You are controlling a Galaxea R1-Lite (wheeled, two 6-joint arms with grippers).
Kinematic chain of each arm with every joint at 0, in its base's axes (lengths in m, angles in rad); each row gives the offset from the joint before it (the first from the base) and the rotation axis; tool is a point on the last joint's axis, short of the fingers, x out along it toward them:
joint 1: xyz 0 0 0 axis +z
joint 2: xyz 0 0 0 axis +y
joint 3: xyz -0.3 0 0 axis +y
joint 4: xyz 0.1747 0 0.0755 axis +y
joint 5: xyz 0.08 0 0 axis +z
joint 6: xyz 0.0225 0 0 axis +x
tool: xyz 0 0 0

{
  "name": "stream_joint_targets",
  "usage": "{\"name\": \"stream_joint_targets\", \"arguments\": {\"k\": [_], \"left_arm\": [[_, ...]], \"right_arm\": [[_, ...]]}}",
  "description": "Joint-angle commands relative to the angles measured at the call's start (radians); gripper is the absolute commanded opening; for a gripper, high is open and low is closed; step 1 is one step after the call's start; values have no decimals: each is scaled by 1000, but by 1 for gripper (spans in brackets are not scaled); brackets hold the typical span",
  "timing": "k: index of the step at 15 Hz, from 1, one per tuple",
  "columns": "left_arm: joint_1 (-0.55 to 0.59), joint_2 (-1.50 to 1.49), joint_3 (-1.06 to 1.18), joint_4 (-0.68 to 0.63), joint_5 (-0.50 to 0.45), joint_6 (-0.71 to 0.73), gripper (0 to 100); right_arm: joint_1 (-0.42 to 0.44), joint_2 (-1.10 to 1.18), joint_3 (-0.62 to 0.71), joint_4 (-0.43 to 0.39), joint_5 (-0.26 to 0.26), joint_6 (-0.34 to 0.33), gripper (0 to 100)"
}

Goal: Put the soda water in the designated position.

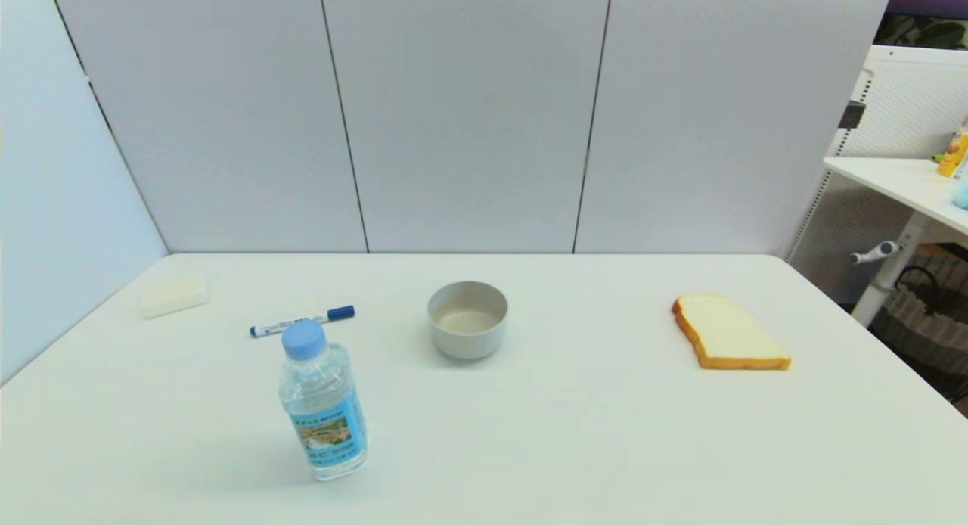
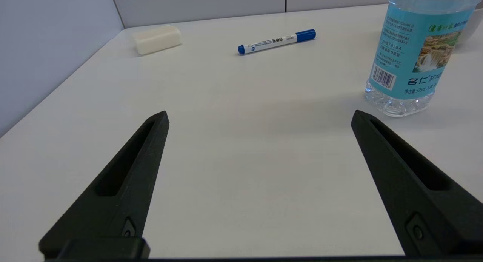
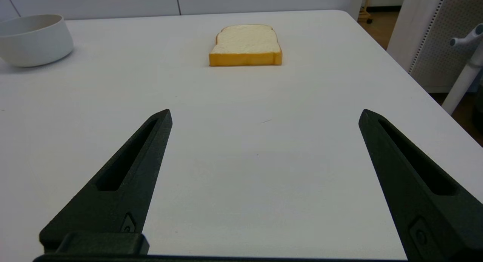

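The soda water stands upright and untouched in the lower left of the head view, on the white counter. The marker pen lies just behind it, and the grey bowl is at centre frame. Neither arm appears in the head view.

The left gripper hangs low over the counter with its fingers spread wide and nothing between them. In its wrist view the bottle stands at the right edge, off the gripper's centre line. The right gripper is likewise wide open and empty, facing the bread slice, and seems idle.

Step in hand, by judgement: the approach to the bottle, with no grasp yet made. The left gripper is the nearer and should be centred on the bottle before closing. The labelled mid-body offers the best hold, being straight-sided. The base is ribbed and the shoulder tapers toward the light blue cap. The thin clear plastic will probably yield, so moderate pressure is advised. The bottle is tall on a narrow base, and a glancing finger could tip it. The designated position carries no visible mark, and which bare patch of counter is meant cannot be told.

Other materials: the counter is smooth and matt, the bowl is round and matt-walled, and the bread has a tan crust. A pale rounded block, possibly an eraser or soap, lies at upper left.
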Motion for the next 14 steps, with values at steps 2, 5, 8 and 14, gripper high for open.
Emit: {"name": "stream_joint_targets", "arguments": {"k": [2, 5, 8, 14], "left_arm": [[-1, 214, -135, -54, -27, 5, 100], [-90, 383, -353, -51, -88, -1, 100], [-268, 572, -491, -56, -85, -53, 100], [-322, 845, -425, -349, -277, -99, 100]], "right_arm": [[0, 1, 2, 0, 0, 0, 100], [0, 1, 2, 0, 0, 0, 100], [1, 1, 2, 0, 0, 0, 100], [0, 1, 2, 0, 0, 0, 100]]}}
